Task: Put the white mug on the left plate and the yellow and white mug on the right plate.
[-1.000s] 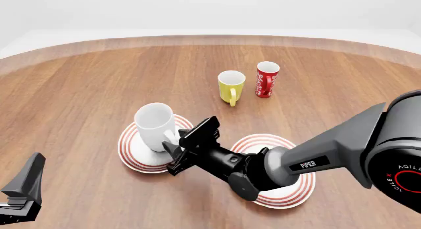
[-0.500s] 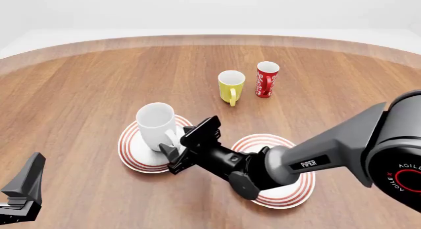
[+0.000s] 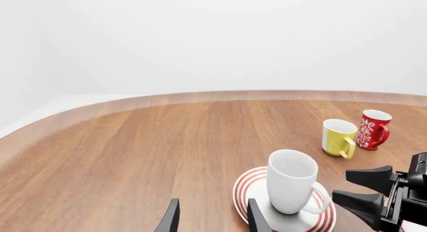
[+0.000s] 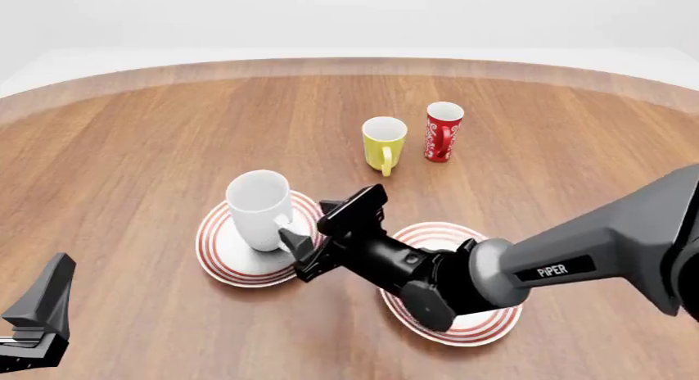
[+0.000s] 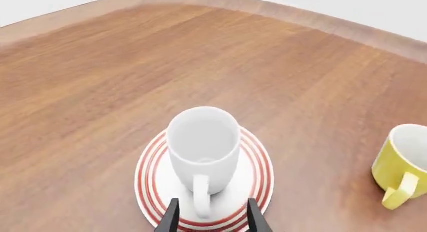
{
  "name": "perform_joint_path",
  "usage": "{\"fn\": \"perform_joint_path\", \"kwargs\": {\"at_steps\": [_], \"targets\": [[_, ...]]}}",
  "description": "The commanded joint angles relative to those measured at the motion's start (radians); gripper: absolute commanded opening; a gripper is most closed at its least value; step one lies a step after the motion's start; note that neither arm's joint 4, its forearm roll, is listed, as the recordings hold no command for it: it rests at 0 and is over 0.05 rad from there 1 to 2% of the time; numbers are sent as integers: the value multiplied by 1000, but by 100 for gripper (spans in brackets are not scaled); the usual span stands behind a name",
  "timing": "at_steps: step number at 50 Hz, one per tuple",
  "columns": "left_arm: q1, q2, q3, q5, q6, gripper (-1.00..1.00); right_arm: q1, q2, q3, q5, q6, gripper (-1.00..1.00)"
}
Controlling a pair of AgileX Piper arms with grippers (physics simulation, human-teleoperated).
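The white mug (image 4: 259,208) stands upright on the left plate (image 4: 213,253), its handle turned toward my right gripper (image 4: 306,247). That gripper is open and empty, just short of the handle and not touching it. In the right wrist view the handle (image 5: 200,197) lies a little ahead of the open gripper (image 5: 212,219). The yellow and white mug (image 4: 384,142) stands on the table farther back. The right plate (image 4: 437,230) is partly under my right arm. My left gripper (image 3: 212,222) is open and empty, low at the front left (image 4: 44,310).
A tall red cup with white markings (image 4: 443,132) stands right beside the yellow and white mug. In the left wrist view the white mug (image 3: 291,182), the yellow and white mug (image 3: 338,137) and the red cup (image 3: 372,129) all show. The table's curved far edge (image 4: 349,65) lies beyond them.
My right gripper has drawn back to the right, off the white mug's handle. The mug stays upright on the left plate. The left arm has not moved.
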Motion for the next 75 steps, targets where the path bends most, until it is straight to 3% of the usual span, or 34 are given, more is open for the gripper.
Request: {"fn": "perform_joint_path", "kwargs": {"at_steps": [1, 34, 55, 75], "targets": [[0, 0, 0, 0, 0, 100, -26, -51, 40, -13, -10, 100], [0, 0, 0, 0, 0, 100, -153, -207, 121, -35, -28, 100], [0, 0, 0, 0, 0, 100, -227, -204, 107, -78, -33, 100], [0, 0, 0, 0, 0, 100, -312, -188, 79, -94, -1, 100]]}}
